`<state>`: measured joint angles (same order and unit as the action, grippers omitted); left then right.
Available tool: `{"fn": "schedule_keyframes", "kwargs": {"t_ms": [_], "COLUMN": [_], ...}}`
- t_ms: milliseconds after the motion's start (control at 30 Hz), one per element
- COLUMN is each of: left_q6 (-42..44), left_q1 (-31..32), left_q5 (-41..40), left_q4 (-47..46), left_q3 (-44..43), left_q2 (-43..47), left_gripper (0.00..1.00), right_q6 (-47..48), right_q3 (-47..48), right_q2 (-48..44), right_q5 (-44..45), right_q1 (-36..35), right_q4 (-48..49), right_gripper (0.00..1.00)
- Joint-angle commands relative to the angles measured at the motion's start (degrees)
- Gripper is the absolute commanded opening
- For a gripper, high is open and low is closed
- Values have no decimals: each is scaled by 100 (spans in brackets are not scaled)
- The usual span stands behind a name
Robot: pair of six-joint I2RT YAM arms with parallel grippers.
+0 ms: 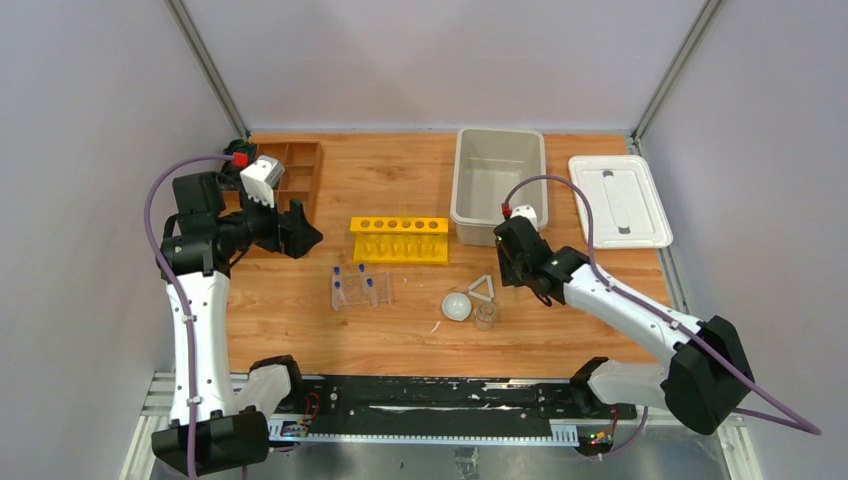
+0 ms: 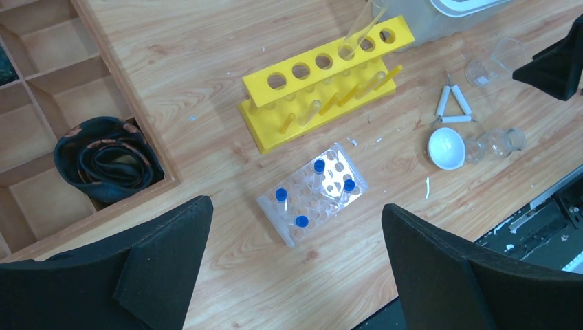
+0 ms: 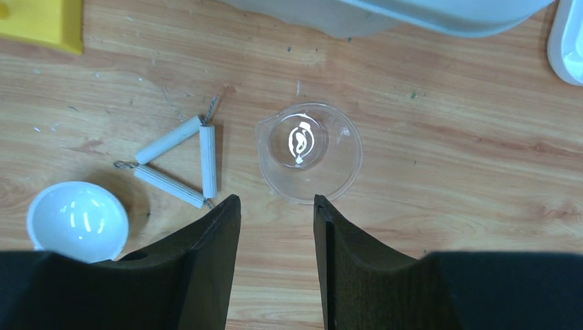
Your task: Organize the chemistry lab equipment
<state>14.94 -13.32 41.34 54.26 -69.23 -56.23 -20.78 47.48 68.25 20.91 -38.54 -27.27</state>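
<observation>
Just beside the white triangle [image 3: 177,161], on its side away from the white bowl [image 3: 77,220], a small clear glass beaker [image 3: 309,150] stands upright, mouth up. The right gripper [image 3: 275,201] hovers close over it, jaws partly apart and empty. Expect a light, rigid, slippery, fragile item: grasp across the rim wall with gentle force. The left gripper [image 2: 295,206], well apart from the triangle, stands wide open, empty.

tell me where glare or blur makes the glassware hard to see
Right wrist: sharp, with white glare spots on the beaker base and in the bowl. Top: the second beaker, by the bowl, is small and faint, its outline barely readable. Left wrist: the tubes and their blue caps read crisply.
</observation>
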Motion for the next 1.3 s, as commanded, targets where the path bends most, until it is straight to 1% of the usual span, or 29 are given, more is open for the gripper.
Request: {"fn": "schedule_keyframes", "kwargs": {"t_ms": [0, 333, 467, 567, 700, 967, 1033, 1067, 1133, 1167, 1267], "left_q6": [-26, -43, -35, -11, 18, 44, 66, 72, 63, 56, 29], "left_q1": [-17, -21, -20, -19, -14, -24, -25, -23, -25, -28, -27], "left_q5": [93, 77, 67, 67, 63, 52, 58, 58, 56, 70, 92], "left_q4": [-52, -42, -47, -47, -47, -47, -51, -49, -47, -47, -45], "left_q3": [-82, -129, -157, -114, -82, -97, -112, -113, -117, -123, -132], "left_q2": [98, 139, 156, 187, 188, 204, 209, 210, 200, 193, 185], "left_gripper": [100, 100, 100, 100, 100, 100, 100, 100, 100, 100, 100], "right_q6": [86, 333, 336, 333, 392, 267, 241, 226, 218, 194, 131], "right_q3": [-244, -285, -103, 30, 65, -61, -132, -176, -176, -147, 116], "right_q2": [145, 758, 841, 718, 651, 1322, 1381, 1384, 1301, 1183, 563], "right_q5": [-96, -65, -229, -401, -326, -298, -259, -234, -222, -231, -375], "right_q1": [128, 257, 259, 259, 262, 286, 285, 284, 282, 286, 280], "right_q4": [314, 967, 816, 632, 633, 640, 665, 674, 634, 563, 116], "right_gripper": [47, 42, 37, 35, 32, 25, 21, 18, 2, 0, 0]}}
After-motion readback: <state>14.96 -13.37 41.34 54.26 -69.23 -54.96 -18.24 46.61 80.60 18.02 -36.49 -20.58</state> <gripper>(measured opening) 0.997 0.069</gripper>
